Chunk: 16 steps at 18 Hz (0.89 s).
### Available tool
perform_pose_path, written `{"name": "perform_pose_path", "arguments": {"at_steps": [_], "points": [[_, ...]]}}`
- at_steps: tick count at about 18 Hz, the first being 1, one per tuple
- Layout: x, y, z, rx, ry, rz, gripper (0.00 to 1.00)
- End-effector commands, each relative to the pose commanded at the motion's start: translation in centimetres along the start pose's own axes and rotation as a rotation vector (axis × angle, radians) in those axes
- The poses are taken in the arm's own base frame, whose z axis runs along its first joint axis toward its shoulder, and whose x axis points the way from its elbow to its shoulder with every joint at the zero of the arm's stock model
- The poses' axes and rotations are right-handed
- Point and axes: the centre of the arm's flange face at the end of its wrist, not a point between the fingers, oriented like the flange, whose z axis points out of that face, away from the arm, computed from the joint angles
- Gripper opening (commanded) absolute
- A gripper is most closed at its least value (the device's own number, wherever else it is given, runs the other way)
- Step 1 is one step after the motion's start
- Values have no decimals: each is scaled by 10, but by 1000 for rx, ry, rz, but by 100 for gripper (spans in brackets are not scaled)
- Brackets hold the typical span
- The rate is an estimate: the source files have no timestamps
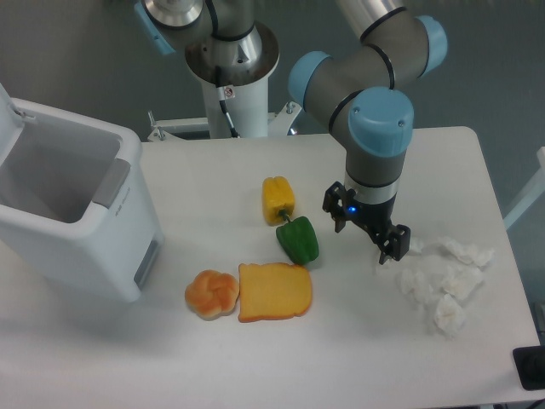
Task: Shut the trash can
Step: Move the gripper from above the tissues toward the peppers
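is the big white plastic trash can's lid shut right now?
No, the large white plastic trash can stands open, its hollow inside showing, its hinged lid tipped up at the left edge.

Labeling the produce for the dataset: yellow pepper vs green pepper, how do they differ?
Colour: the yellow pepper is yellow, the green pepper dark green. Position: the yellow pepper lies farther back on the table; the green pepper is nearer the camera, next to the toast slice. Gripper: the green pepper lies closer to the gripper than the yellow one. Shared: similar size, both lying on their sides, ends almost meeting.
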Motion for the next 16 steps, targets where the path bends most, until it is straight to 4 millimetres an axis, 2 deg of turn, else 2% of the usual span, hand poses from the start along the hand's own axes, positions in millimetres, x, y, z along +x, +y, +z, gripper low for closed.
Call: {"name": "perform_pose_path", "arguments": {"at_steps": [9,13,16], "points": [[10,-6,9,0,21,1,100],[23,-12,-4,12,12,-32,100],[36,-10,-24,22,-12,-34,100]]}}
